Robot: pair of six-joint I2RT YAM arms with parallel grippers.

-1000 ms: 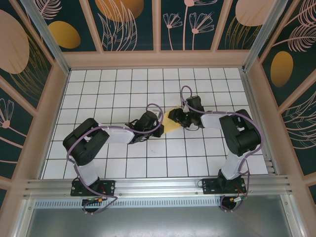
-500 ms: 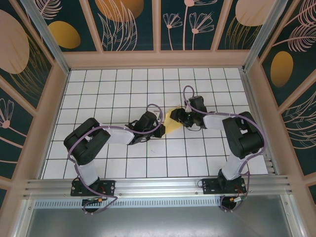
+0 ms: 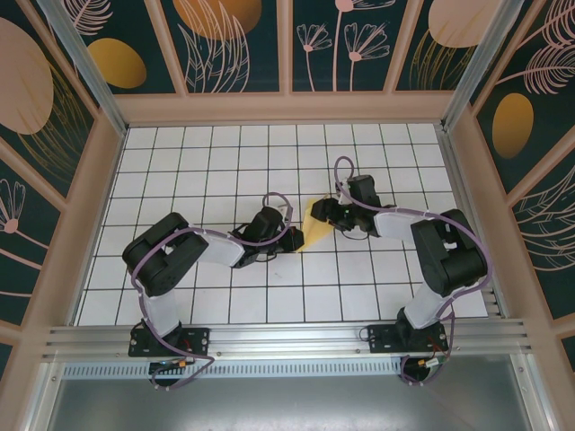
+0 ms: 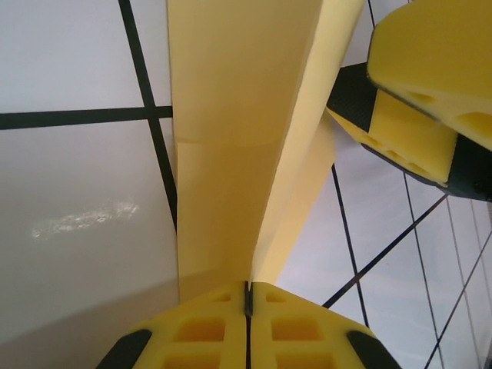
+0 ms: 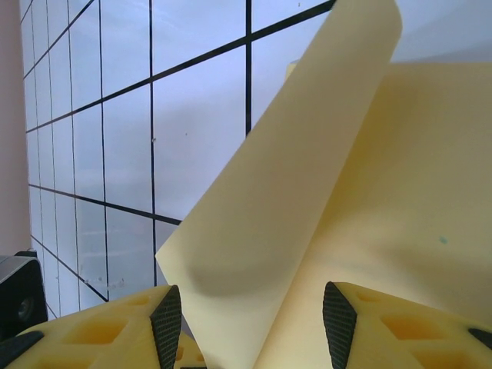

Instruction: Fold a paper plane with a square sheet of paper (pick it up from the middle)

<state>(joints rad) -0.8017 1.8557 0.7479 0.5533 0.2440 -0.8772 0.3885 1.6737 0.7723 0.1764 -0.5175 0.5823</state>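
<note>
The square sheet of paper is yellow, folded into a narrow creased wedge, and sits mid-table between both arms. My left gripper is shut on its near end. In the left wrist view the yellow pads meet at the fold, and the sheet runs away in two raised flaps. My right gripper is at the sheet's far end. Its jaws stand open around a lifted flap without pinching it. Both right fingers appear beside the sheet in the left wrist view. The paper plane is not finished yet.
The table is white with a black grid and is walled by a beige frame. An aluminium rail runs along the near edge by the arm bases.
My left gripper closed fully on the sheet's near end and its arm stretched toward it. My right gripper rose slightly over the sheet, which now stands narrower and more upright.
</note>
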